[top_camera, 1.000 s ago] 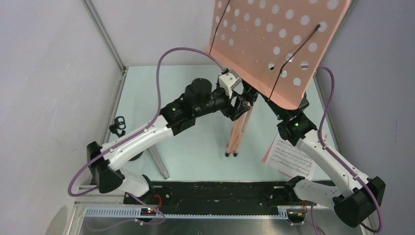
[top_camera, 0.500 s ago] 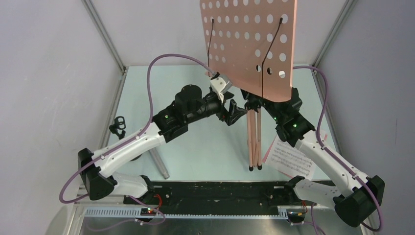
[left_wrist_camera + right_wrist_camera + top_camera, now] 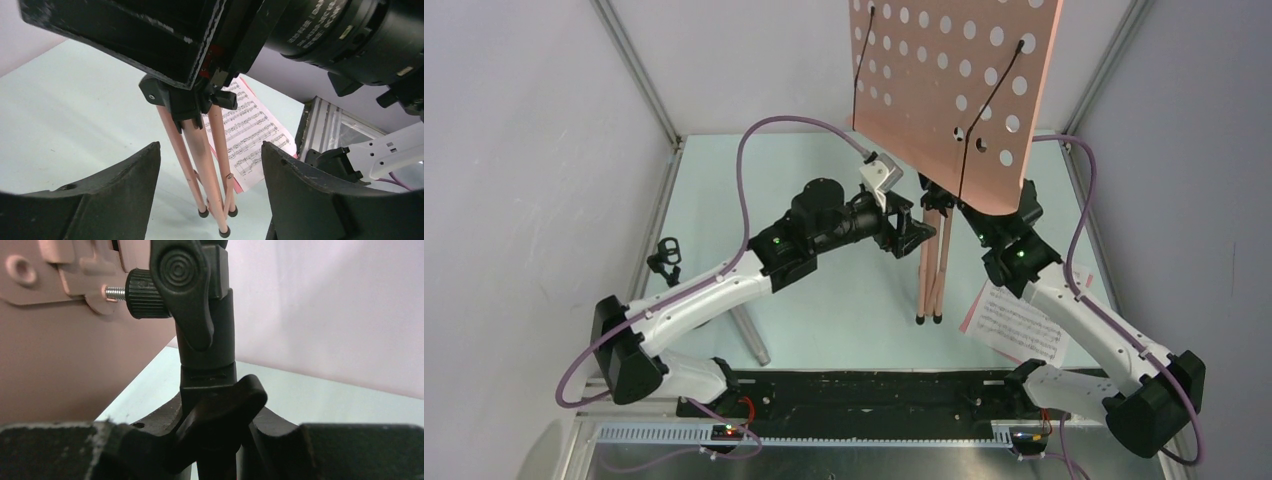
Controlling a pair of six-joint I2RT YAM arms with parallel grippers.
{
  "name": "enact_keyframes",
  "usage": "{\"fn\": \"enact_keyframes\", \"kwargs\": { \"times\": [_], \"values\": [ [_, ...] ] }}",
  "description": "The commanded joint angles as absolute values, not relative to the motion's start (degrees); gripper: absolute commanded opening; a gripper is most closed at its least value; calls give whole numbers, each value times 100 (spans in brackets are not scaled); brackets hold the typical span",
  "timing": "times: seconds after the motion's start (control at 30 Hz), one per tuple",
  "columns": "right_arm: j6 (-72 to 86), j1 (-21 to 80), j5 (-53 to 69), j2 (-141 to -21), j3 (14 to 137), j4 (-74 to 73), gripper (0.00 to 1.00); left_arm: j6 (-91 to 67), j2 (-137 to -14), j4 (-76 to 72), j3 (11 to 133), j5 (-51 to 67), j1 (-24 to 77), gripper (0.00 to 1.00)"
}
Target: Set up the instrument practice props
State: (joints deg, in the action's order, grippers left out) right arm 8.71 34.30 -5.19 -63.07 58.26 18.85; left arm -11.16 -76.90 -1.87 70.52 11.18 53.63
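Two arms, one music stand (image 3: 969, 110). Top: right gripper (image 3: 987, 228) clamps it under desk (image 3: 924, 50) to hold it upright, since legs (image 3: 931, 275) are folded; sheet-music pages (image 3: 1016, 325) lie flat on table (image 3: 824, 290) beside feet, partly under R arm. L wrist: left gripper (image 3: 210, 197) wide, straddles legs w/o touching, prob. to spread them. R wrist: fingers (image 3: 65, 450) shut on black post (image 3: 207, 355) below tilt knob (image 3: 180, 270).

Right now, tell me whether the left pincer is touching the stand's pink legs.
Apart. The left wrist view shows the pink legs between the fingers of the left pincer, bare table showing on each side.
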Motion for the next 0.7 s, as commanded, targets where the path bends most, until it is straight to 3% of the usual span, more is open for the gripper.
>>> {"fn": "enact_keyframes", "kwargs": {
  "times": [0.0, 0.27, 0.47, 0.67],
  "values": [
    [805, 3458, -742, -6155, 6718, 4091, 0, -1257, -7953, -475, 7267, 1182, 5364, 76],
    [782, 3465, -1010, -6334, 7121, 4294, 0, -1255, -8294, -689, 7064, 792, 5362, 69],
    [835, 3473, -1056, -6416, 7344, 4335, 0, -1285, -8487, -832, 7110, 682, 5362, 43],
    [692, 3472, -940, -6447, 7531, 4165, 0, -1146, -8386, -834, 6975, 481, 5362, 3]
  ]
}}
